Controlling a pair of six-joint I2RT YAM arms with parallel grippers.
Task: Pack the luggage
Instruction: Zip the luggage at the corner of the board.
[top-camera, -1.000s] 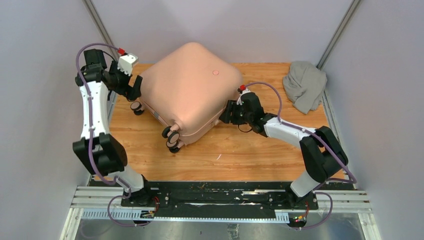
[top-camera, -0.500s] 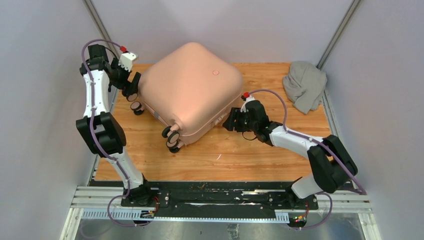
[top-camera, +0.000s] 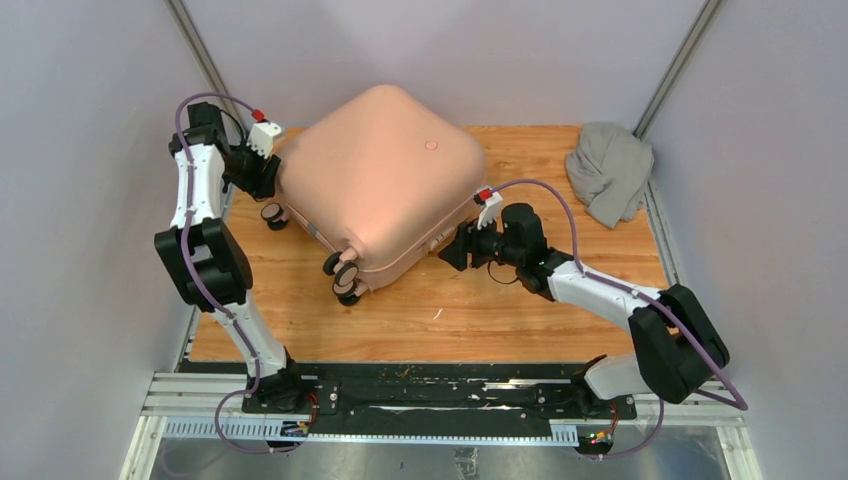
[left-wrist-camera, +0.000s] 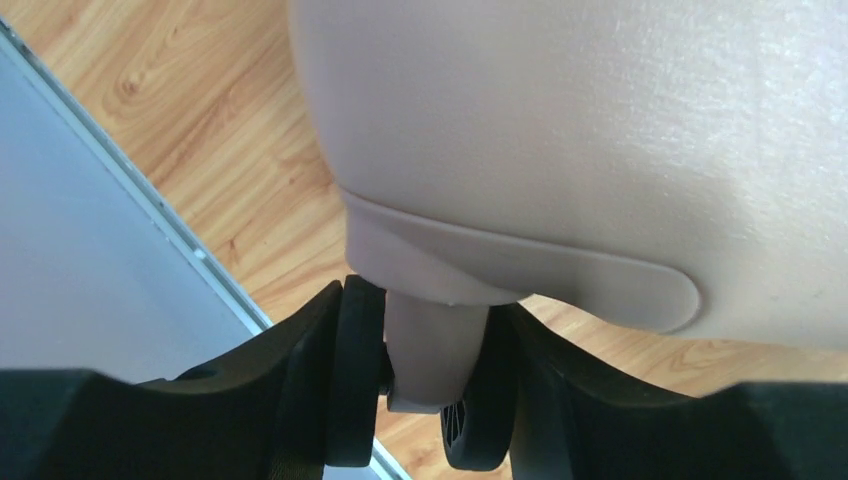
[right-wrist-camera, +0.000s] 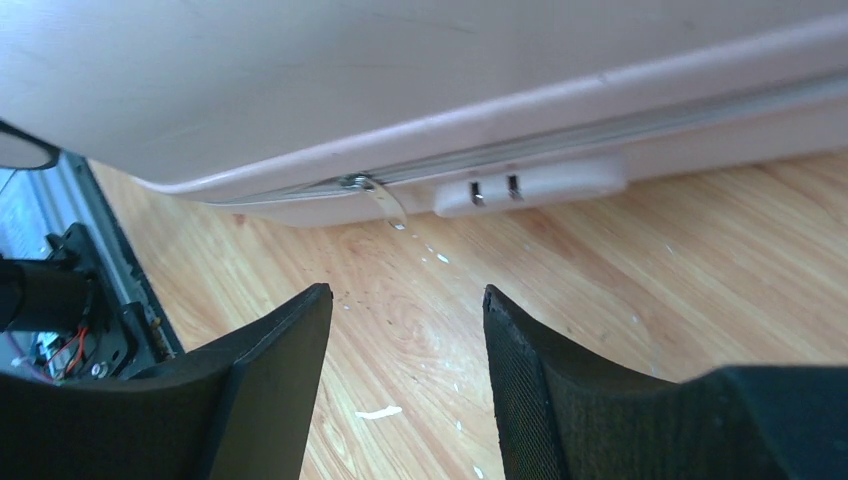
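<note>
The luggage (top-camera: 380, 180), a closed pale pink hard-shell suitcase, lies flat and skewed on the wooden table (top-camera: 480, 310). My left gripper (top-camera: 268, 178) is at its far left corner. In the left wrist view that gripper (left-wrist-camera: 430, 380) is shut on a caster (left-wrist-camera: 435, 340) under the shell (left-wrist-camera: 600, 130), its pink stem squeezed between black wheels. My right gripper (top-camera: 447, 250) sits low at the suitcase's near right side. It (right-wrist-camera: 408, 300) stands open over bare wood, just short of the zip pull (right-wrist-camera: 385, 205) on the seam.
A grey cloth bundle (top-camera: 608, 170) lies at the table's far right corner. More black caster wheels (top-camera: 342, 275) stick out at the suitcase's near corner. A small pink lock block (right-wrist-camera: 530, 185) sits on the seam. Walls close in left, right and behind.
My left gripper has moved in to the suitcase's far left corner and closed on the caster. My right arm has risen a little along the near right side, its jaws still apart.
</note>
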